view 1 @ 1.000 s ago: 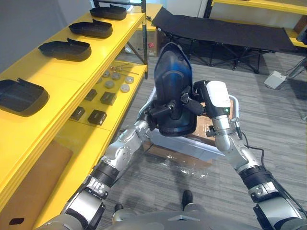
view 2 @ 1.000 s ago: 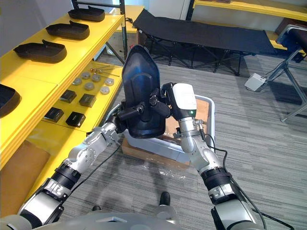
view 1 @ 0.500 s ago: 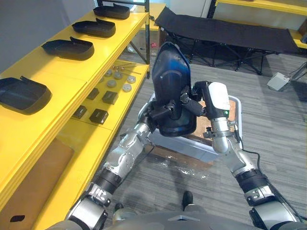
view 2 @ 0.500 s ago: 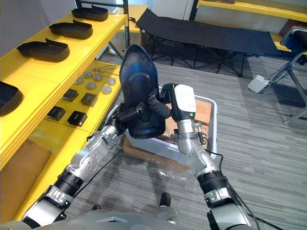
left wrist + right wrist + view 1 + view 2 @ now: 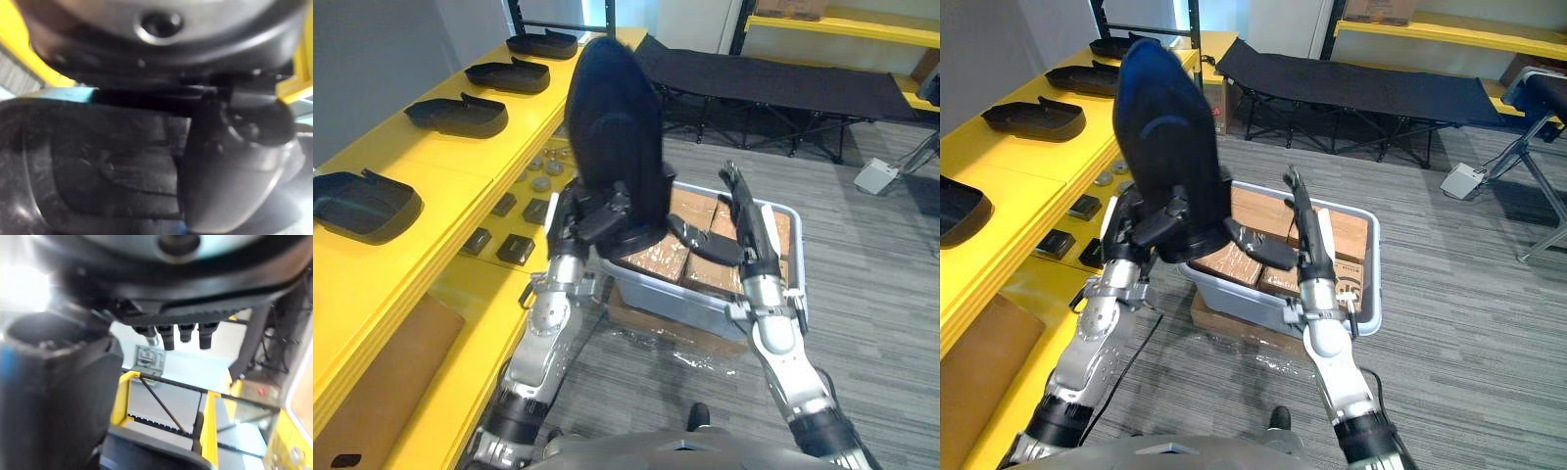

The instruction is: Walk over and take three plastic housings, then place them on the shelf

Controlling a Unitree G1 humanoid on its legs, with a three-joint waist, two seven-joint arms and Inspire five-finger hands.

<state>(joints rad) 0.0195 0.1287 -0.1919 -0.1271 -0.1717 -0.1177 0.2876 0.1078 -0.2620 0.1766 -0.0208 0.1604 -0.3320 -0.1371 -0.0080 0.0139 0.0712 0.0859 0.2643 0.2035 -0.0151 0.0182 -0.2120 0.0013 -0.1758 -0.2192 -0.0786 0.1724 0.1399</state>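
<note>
A black plastic housing (image 5: 612, 127) stands upright in the air, with my left hand (image 5: 597, 217) shut on its lower part; up close its thumb (image 5: 230, 161) lies across the dark shell (image 5: 98, 166). My right hand (image 5: 747, 211) is beside it over the bin, open with straight fingers, and its thumb (image 5: 697, 240) reaches toward the housing's lower edge. Whether the thumb touches I cannot tell. Several more black housings (image 5: 458, 115) lie in a row on the yellow shelf's top board (image 5: 421, 171) to my left.
A grey bin (image 5: 705, 304) with brown boxes sits on cardboard on the floor below the hands. The shelf's lower board holds round grey discs (image 5: 543, 174) and small black boxes (image 5: 516, 247). A black folding cot (image 5: 773, 69) stands at the back.
The right hand has let go of the housing and straightened its fingers. The left hand has carried the housing up and to the left, toward the shelf. The camera has also shifted.
</note>
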